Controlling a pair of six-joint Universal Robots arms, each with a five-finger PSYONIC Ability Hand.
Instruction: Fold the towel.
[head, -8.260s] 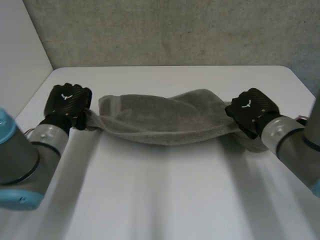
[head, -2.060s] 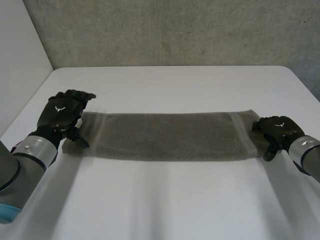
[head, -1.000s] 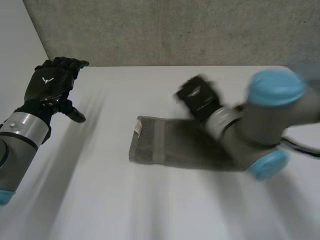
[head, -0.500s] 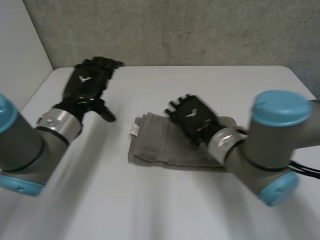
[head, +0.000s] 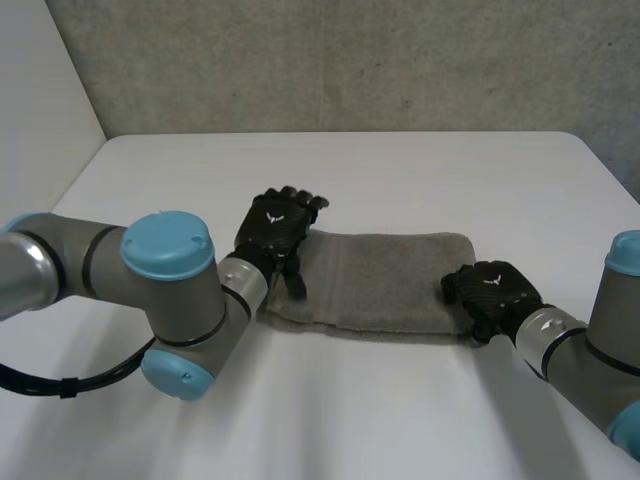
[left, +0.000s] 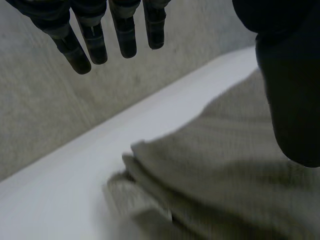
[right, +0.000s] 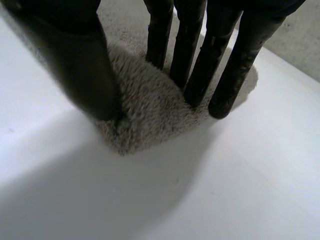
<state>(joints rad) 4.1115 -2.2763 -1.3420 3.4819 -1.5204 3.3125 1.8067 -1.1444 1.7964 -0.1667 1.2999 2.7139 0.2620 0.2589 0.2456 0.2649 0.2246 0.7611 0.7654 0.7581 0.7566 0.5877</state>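
One fold looks done, judging by the doubled layers showing under the left hand (head: 275, 228), which hovers open with straight fingers (left: 125, 35) over the left end of the towel (head: 385, 280). That towel lies as a short, thick strip across the middle of the white counter (head: 400, 170), and at its near right corner the right hand (head: 492, 292) pinches the humped cloth between thumb and fingers (right: 239, 65). I'd guess another fold, end over end, is left before it makes a tidy packet
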